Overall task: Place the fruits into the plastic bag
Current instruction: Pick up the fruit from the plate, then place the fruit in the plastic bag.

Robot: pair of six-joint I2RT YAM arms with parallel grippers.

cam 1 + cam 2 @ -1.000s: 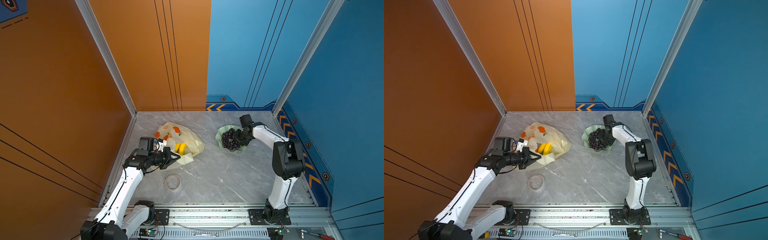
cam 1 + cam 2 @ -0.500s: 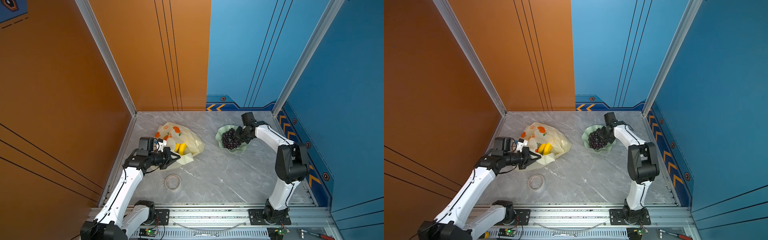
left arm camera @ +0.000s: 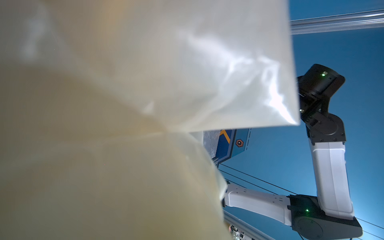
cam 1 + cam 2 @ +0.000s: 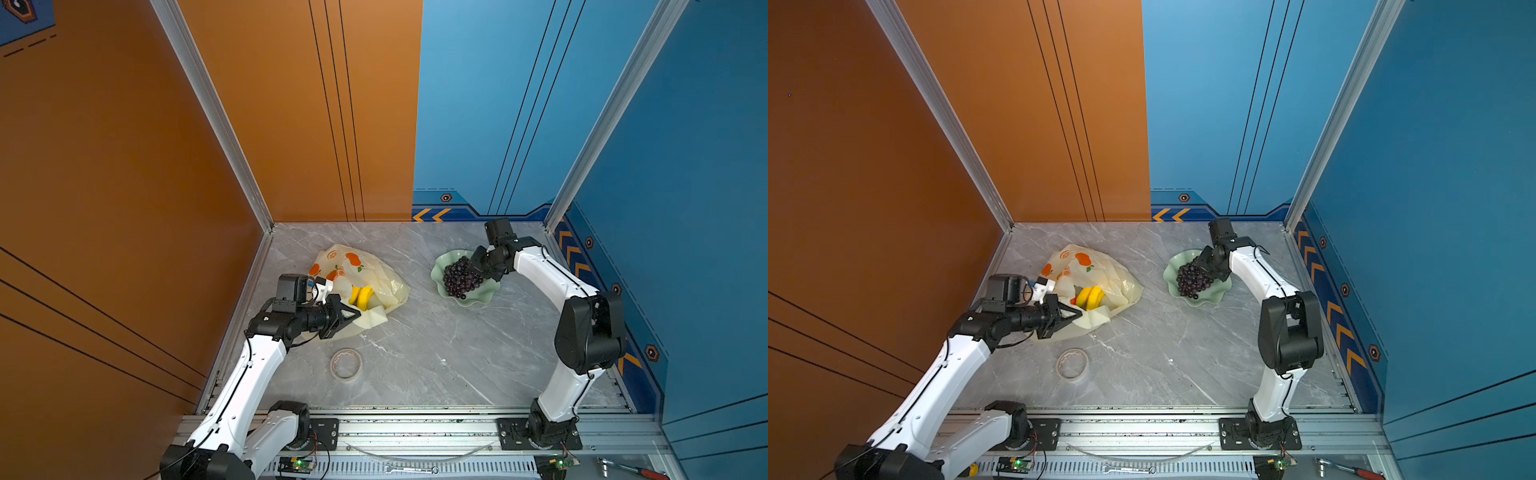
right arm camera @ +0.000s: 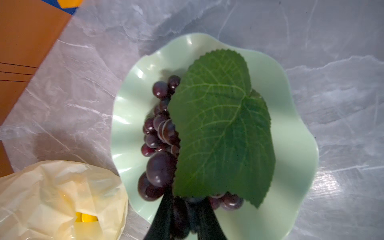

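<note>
The plastic bag (image 4: 365,270) lies crumpled at the left of the table, its mouth held up by my left gripper (image 4: 352,318), which is shut on the bag's cream edge. A yellow banana bunch (image 4: 360,296) shows inside the mouth. The bag (image 3: 124,104) fills the left wrist view and hides those jaws. Dark purple grapes (image 4: 460,279) with a green leaf (image 5: 220,124) sit over the pale green dish (image 4: 478,302). My right gripper (image 5: 186,207) is shut on the back right end of the grapes (image 5: 160,172). A bit of a red fruit shows beside the bananas.
A roll of clear tape (image 4: 346,364) lies on the marble table in front of the bag. Orange and blue walls close in the left, back and right. A wrench (image 4: 411,470) and a red-handled tool (image 4: 636,470) lie on the front rail.
My right gripper has closed on the grapes, and the right arm's elbow has swung outward to the right. The left arm and the bag have not moved.
</note>
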